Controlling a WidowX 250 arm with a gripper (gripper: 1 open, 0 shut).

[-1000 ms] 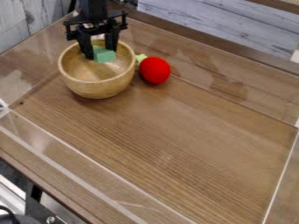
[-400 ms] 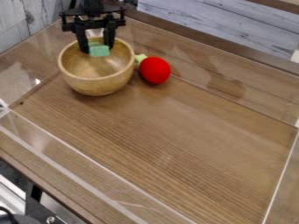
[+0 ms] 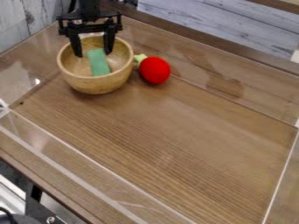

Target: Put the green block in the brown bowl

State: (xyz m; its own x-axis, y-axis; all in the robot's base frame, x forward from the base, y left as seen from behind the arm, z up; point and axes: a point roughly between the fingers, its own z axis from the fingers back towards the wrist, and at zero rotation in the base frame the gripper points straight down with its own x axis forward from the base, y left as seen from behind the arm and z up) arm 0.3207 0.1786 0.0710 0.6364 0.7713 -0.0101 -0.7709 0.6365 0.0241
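The green block (image 3: pixel 97 63) lies inside the brown bowl (image 3: pixel 82 83), a light wooden bowl at the upper left of the table. It rests lengthwise against the bowl's inner floor and back wall. My black gripper (image 3: pixel 93 43) hangs straight down just above the bowl's far rim. Its jaws stand open on either side of the block's upper end, and nothing is held between them.
A red ball (image 3: pixel 156 70) with a small green piece beside it sits just right of the bowl. Low transparent walls (image 3: pixel 35 131) edge the wooden table. A pale plank wall (image 3: pixel 233 22) runs along the back.
The gripper's jaws have spread apart and the green block has dropped from between them down into the bowl. The gripper has rolled slightly about its vertical line.
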